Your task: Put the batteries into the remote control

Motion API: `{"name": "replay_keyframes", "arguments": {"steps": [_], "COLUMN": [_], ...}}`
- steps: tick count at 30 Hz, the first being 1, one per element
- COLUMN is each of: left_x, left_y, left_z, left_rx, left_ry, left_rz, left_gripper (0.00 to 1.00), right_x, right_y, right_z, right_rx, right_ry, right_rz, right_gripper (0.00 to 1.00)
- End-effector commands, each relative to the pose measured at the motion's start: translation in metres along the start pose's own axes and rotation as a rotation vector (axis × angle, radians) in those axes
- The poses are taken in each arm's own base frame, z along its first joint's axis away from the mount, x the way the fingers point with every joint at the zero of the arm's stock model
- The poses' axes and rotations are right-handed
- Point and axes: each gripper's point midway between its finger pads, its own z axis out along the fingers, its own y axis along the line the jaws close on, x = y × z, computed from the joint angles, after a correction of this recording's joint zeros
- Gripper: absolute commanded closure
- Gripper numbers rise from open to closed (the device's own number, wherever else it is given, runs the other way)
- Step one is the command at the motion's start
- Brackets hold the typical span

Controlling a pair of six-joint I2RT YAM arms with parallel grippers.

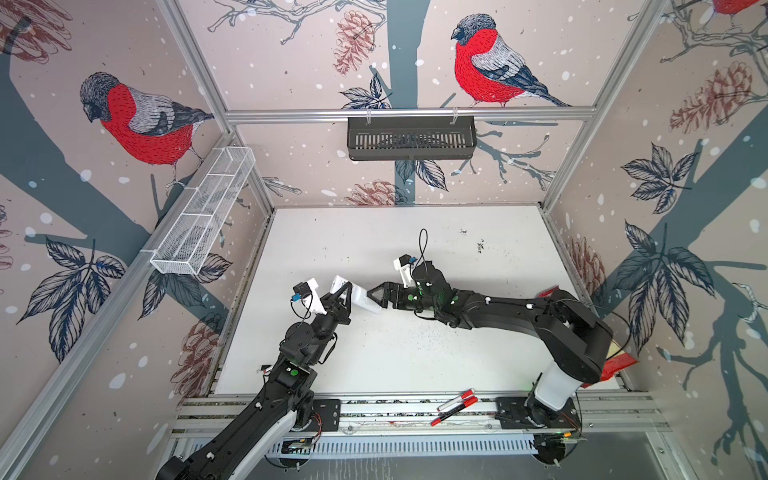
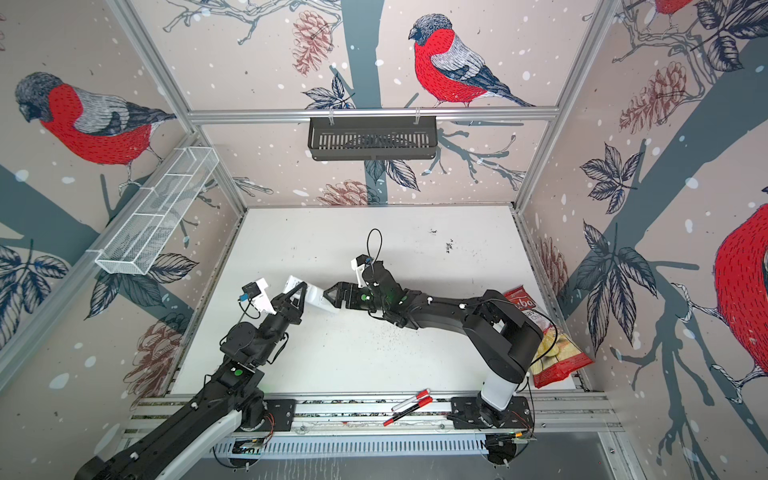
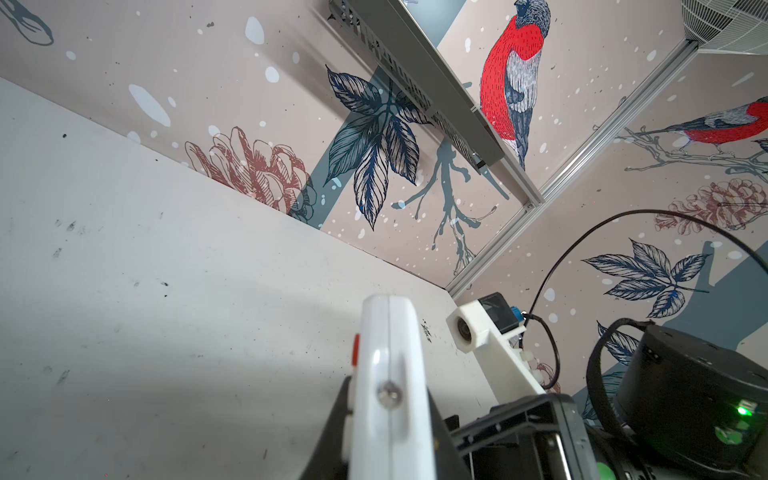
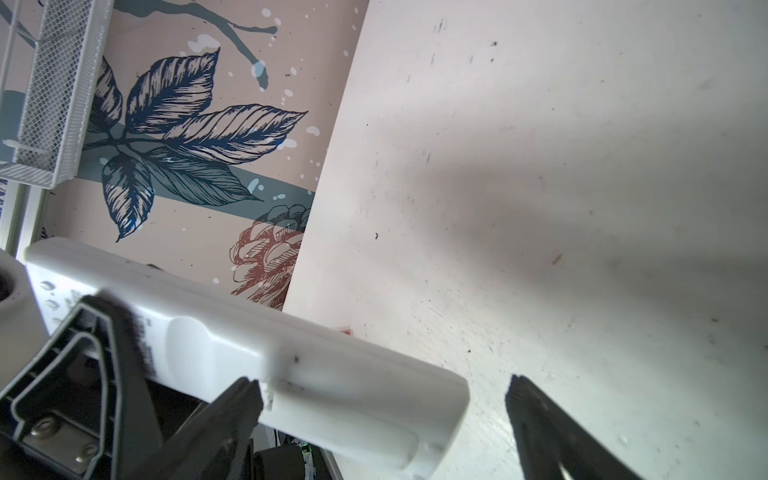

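Evidently the work is at a preparing step, not at loading: the remote control [image 1: 365,302] hangs in the air above the counter [image 1: 457,353], clamped near one end by the left claw [image 1: 347,293], its buttons facing sideways in the left wrist view. The right claw [image 4: 382,384] stands wide open around the free end of the remote. One fingertip [image 4: 243,399] is right against the white casing, the other is well apart from it, so nothing is gripped on that side. A seam and a shallow recess on the plain back suggest the battery cover, and the next move probably calls for the right claw to close on that end or slide the cover off while the left holds firm. The batteries show in no view, so they must be found first. Room is generous. The counter is mostly bare in both top views and the far wall lies well apart, though the left wall is nearer the held remote. A red-and-white and a red-and-black marker pen [image 1: 455,405] lie on the front rail, and a crisp bag [image 2: 552,345] sits at the right edge behind the right arm, both clear of the claws.
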Motion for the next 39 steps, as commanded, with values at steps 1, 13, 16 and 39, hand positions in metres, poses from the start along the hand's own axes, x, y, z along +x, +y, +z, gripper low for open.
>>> {"name": "replay_keyframes", "arguments": {"steps": [1, 13, 16, 39], "left_x": [-0.013, -0.018, -0.018, -0.023], "left_y": [-0.014, -0.017, -0.018, -0.024], "left_z": [0.0, -0.002, -0.002, -0.003], "left_rx": [0.053, 0.06, 0.068, 0.084], "left_ry": [-0.043, -0.059, -0.057, -0.062], "left_rz": [0.005, -0.006, -0.012, 0.006], "left_gripper": [1.0, 1.0, 1.0, 1.0], "right_x": [-0.004, 0.007, 0.007, 0.022], "right_y": [0.012, 0.011, 0.007, -0.034], "right_z": [0.003, 0.012, 0.015, 0.023], "right_rx": [-0.042, -0.033, -0.015, 0.145], "right_ry": [-0.006, 0.02, 0.022, 0.065], "right_rz": [-0.02, -0.018, -0.014, 0.016], "right_gripper": [0.03, 0.03, 0.03, 0.07]}}
